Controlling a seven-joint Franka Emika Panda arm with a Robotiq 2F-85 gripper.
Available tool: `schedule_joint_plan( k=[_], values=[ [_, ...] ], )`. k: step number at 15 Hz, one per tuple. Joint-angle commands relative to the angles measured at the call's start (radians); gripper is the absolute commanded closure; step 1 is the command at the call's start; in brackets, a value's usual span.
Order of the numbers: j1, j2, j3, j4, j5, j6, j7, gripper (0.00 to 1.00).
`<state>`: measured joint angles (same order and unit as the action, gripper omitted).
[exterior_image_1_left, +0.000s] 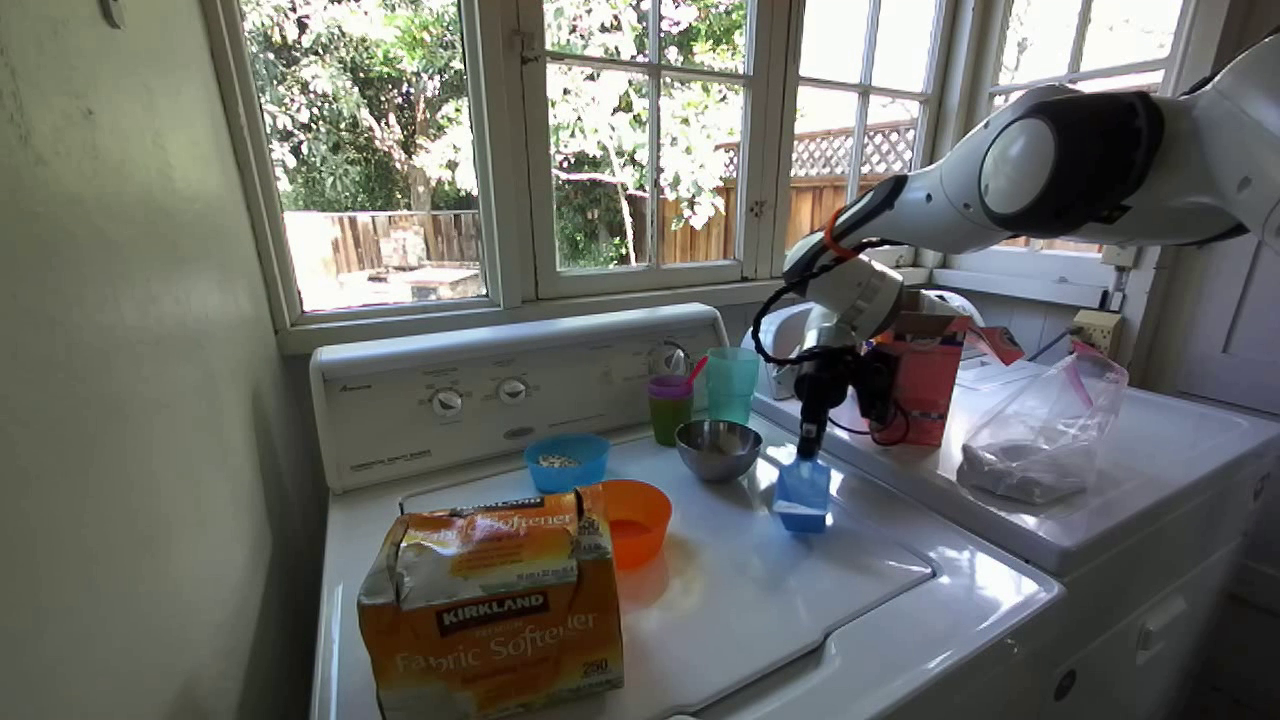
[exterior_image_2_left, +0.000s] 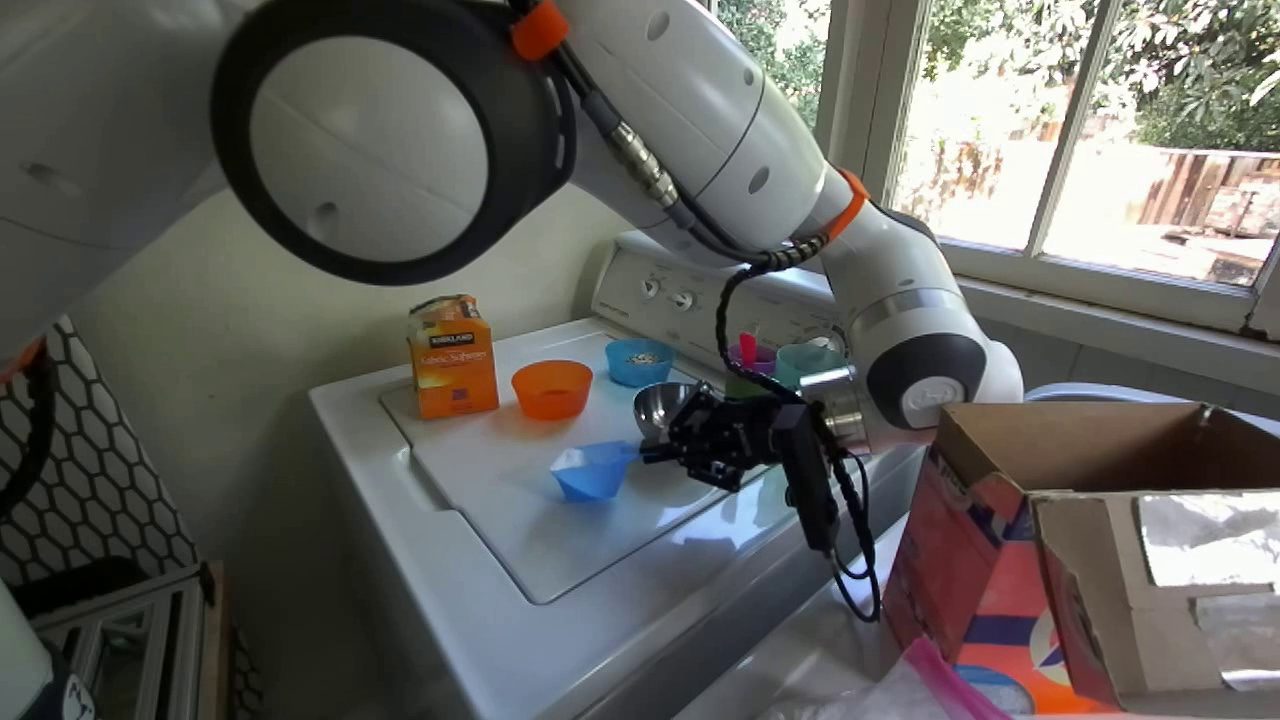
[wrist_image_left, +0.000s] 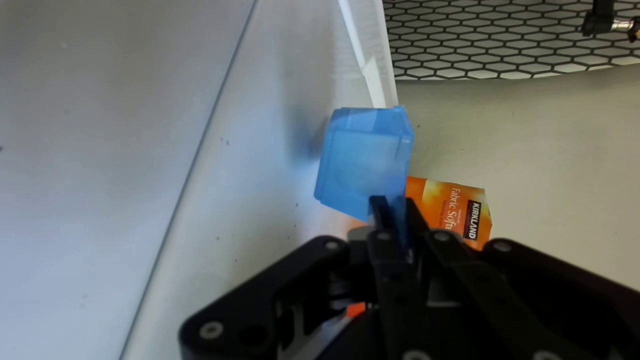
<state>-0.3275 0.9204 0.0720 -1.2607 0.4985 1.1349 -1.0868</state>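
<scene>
The black metal gripper (wrist_image_left: 394, 207) pinches the boxy blue plastic scoop (exterior_image_1_left: 803, 495) by its thin handle (exterior_image_2_left: 631, 452), likely the best spot, right of the round orange plastic bowl (exterior_image_1_left: 652, 505) in an exterior view, and the scoop looks light, stiff and maybe slippery.

A Kirkland fabric softener box (exterior_image_1_left: 500, 612) stands well left of the jaws in both exterior views, with an open red cardboard box (exterior_image_1_left: 920, 385) to their right and sunlit windows (exterior_image_1_left: 656, 160) above them.
</scene>
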Motion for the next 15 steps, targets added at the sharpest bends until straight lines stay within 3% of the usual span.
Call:
schedule_joint_plan(
  k=[1, 7, 10, 13, 15],
  values=[
    [0.002, -0.001, 0.002, -0.011, 0.016, 0.031, 0.004, 0.98],
    [0.004, -0.002, 0.004, -0.013, 0.015, 0.039, 0.005, 0.97],
    [0.004, -0.002, 0.005, -0.014, 0.013, 0.038, 0.005, 0.62],
    [0.005, -0.003, 0.004, -0.015, 0.012, 0.040, 0.006, 0.51],
    [0.005, -0.005, 0.003, -0.017, 0.013, 0.043, 0.007, 0.50]
  ],
)
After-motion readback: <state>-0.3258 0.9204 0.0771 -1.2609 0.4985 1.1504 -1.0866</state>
